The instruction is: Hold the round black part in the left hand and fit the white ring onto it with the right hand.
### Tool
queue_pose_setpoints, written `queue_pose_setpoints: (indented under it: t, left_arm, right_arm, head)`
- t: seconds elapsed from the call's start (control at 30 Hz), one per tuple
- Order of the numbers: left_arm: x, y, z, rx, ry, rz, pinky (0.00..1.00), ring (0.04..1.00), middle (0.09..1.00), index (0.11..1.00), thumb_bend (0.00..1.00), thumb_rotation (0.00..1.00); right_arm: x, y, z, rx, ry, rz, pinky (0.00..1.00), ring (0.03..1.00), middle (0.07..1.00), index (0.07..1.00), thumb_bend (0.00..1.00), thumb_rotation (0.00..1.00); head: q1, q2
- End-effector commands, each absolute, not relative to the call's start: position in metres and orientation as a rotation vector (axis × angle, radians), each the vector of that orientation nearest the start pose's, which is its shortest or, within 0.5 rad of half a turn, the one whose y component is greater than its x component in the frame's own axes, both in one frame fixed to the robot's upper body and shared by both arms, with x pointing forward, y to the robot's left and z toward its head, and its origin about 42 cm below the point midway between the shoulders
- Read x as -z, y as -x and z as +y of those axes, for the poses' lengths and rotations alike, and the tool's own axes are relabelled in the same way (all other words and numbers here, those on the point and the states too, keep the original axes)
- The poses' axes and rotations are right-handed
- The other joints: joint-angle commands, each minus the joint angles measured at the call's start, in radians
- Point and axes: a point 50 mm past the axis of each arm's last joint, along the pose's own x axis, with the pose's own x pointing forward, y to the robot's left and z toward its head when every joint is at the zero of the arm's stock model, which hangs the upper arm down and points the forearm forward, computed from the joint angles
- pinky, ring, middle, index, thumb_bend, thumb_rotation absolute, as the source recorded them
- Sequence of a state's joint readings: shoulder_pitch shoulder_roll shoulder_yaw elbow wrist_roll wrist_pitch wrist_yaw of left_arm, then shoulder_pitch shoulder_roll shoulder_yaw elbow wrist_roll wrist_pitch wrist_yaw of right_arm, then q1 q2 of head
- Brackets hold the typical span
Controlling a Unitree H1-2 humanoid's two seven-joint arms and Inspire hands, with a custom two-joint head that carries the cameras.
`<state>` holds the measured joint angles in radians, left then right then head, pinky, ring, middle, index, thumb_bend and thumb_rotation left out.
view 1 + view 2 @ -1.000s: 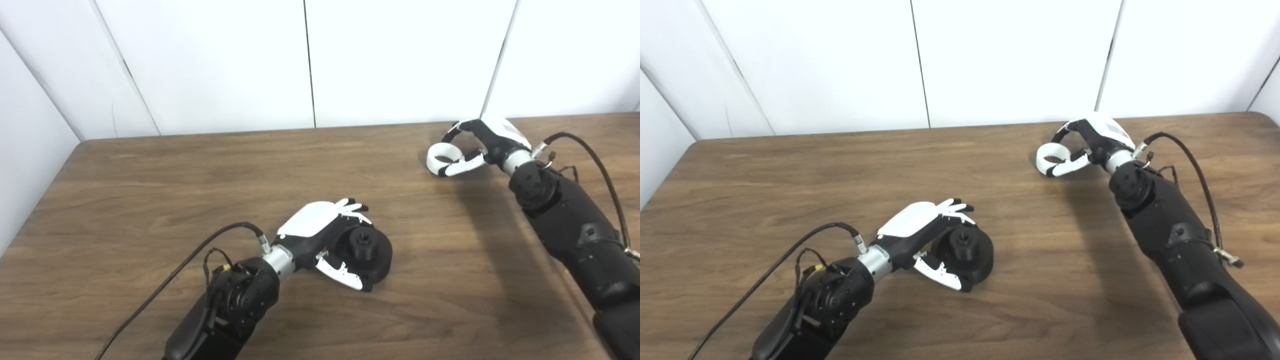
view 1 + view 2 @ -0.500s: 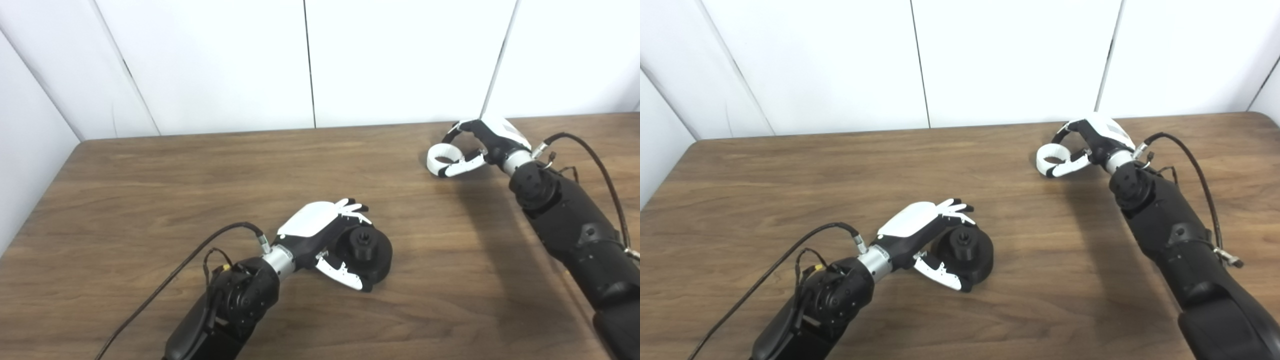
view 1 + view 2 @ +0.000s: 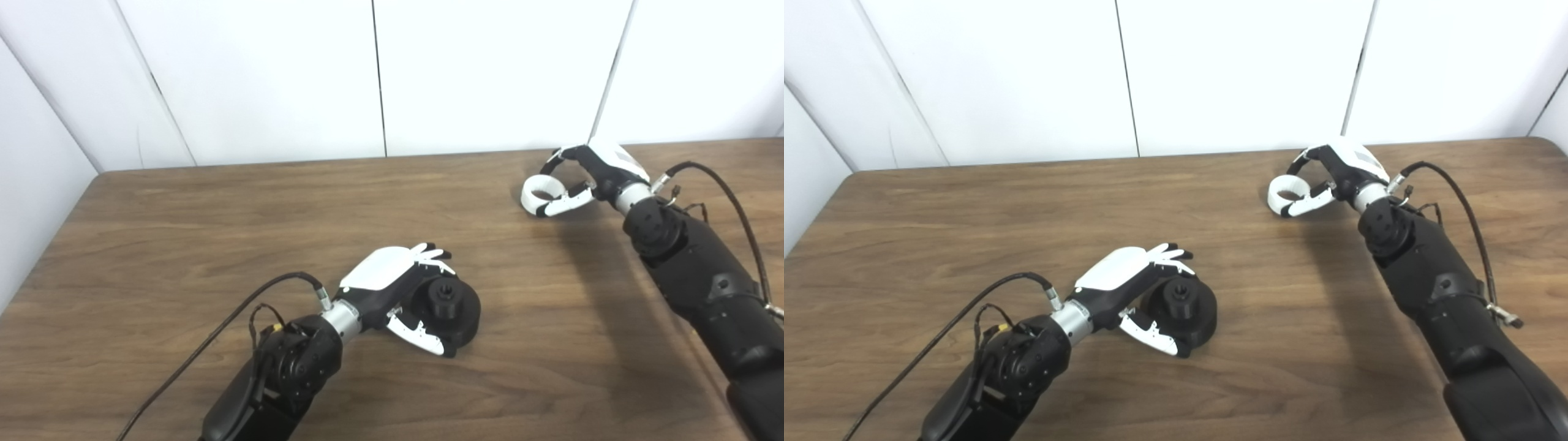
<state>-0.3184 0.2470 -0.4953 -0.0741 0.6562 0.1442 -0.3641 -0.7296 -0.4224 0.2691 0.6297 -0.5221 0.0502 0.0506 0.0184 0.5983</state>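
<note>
In the left eye view, the left hand (image 3: 392,285) rests near the middle of the wooden table (image 3: 184,233), fingers and thumb curled around the round black part (image 3: 450,306) sitting on the wood. In the right eye view, the right hand (image 3: 1335,171) sits at the far right of the table, well apart, pinching the white ring (image 3: 1285,192) between fingers and thumb.

Black arms; white-shelled hands (image 3: 392,278) (silver wrists); black cables

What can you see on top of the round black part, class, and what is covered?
A raised black hub stands atop the round black part, nothing on it yet. The left hand covers the part's left side. The white ring is far off, in the right hand.
</note>
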Motion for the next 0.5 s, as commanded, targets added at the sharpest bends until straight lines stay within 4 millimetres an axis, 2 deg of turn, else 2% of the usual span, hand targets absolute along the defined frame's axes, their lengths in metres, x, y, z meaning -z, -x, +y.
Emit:
queue_pose_setpoints:
  t: [0.0,0.47]
  left_arm:
    - [-0.152,-0.338,0.131,0.729,-1.048,-0.136,0.88,0.997,0.949,0.703,0.9,0.34]
    - [-0.151,-0.339,0.129,0.727,-1.038,-0.131,0.88,0.997,0.947,0.701,0.91,0.34]
  right_arm:
    - [-0.251,-0.509,-0.289,-0.091,1.093,-0.137,0.88,0.945,0.872,0.626,0.81,0.21]
    - [-0.263,-0.496,-0.285,-0.118,1.104,-0.177,0.9,0.954,0.876,0.626,0.81,0.24]
  head:
    - [0.002,0.001]
    - [-0.002,0.005]
